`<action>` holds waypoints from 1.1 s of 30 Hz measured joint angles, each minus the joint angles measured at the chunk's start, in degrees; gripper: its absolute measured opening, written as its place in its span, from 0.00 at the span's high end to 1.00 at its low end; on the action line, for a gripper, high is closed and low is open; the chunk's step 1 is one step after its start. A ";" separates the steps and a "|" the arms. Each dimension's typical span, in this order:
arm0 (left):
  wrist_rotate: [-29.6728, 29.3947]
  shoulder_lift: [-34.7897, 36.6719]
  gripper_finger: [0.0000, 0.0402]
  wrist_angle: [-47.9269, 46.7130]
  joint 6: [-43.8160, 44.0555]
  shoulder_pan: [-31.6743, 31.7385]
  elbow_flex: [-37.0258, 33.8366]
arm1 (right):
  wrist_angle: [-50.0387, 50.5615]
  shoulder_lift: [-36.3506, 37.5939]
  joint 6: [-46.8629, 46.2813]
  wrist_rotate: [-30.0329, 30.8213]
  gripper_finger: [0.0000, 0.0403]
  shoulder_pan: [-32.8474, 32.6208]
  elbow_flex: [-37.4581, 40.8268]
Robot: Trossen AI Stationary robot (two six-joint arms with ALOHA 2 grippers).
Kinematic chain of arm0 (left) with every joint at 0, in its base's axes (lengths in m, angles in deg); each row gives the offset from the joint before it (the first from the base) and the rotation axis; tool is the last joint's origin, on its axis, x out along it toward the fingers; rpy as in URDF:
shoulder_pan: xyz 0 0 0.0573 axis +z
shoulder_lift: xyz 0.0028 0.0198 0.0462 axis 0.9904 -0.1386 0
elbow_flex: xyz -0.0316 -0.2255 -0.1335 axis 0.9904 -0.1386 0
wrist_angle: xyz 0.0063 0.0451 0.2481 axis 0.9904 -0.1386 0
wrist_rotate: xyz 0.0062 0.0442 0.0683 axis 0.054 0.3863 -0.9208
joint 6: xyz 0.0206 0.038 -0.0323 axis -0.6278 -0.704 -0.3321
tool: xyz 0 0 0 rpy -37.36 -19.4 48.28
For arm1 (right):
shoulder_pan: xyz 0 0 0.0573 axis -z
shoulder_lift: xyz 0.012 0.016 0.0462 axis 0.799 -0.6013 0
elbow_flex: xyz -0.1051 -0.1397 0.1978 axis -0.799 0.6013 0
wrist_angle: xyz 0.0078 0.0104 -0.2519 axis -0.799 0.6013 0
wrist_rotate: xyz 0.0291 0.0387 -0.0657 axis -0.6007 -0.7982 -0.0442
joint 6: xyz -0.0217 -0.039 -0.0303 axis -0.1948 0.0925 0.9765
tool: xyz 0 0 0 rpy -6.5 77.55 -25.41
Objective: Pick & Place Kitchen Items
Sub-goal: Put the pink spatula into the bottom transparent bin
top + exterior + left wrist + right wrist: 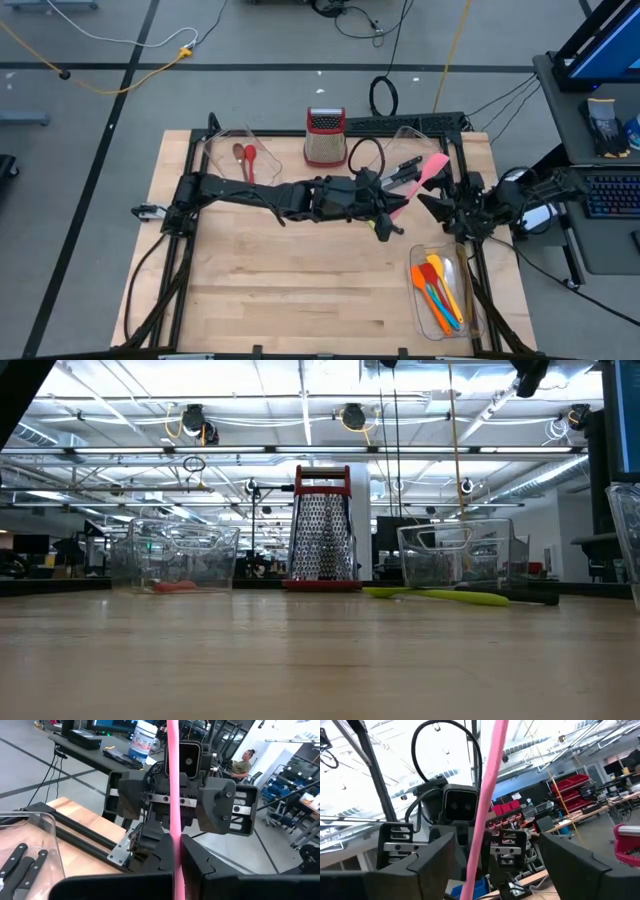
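Your left arm reaches across the tabletop from the left side toward the right, stretched high and nearly straight. Its left hand [392,215] sits right of centre, fingers [197,865] pressed together on the pink spatula [174,795], which runs up between them. Your right arm comes in from the right edge, folded short, wrist turned to face the left one. The right hand [432,203] meets it head-on, its fingers [427,862] spread wide on either side of the spatula, not touching it.
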 joint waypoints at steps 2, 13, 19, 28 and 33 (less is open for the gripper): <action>-0.03 0.00 1.00 0.01 0.09 -0.02 0.00 | -1.07 -0.78 -0.02 -1.26 0.30 0.18 0.00; -0.14 -0.36 1.00 0.01 0.58 -0.57 0.00 | -5.55 -5.75 -4.55 -3.06 0.32 3.83 0.00; -1.33 -0.46 1.00 -1.13 1.05 -1.05 0.00 | -7.74 -7.81 -5.14 -4.86 0.37 6.09 -0.02; -2.48 -0.46 1.00 -3.79 1.70 -1.00 0.00 | -7.67 -8.03 -8.46 -5.04 0.71 8.08 -0.02; -2.54 -0.46 1.00 -5.03 1.68 -0.94 0.00 | -7.73 -8.10 -9.16 -5.44 0.96 8.17 -0.07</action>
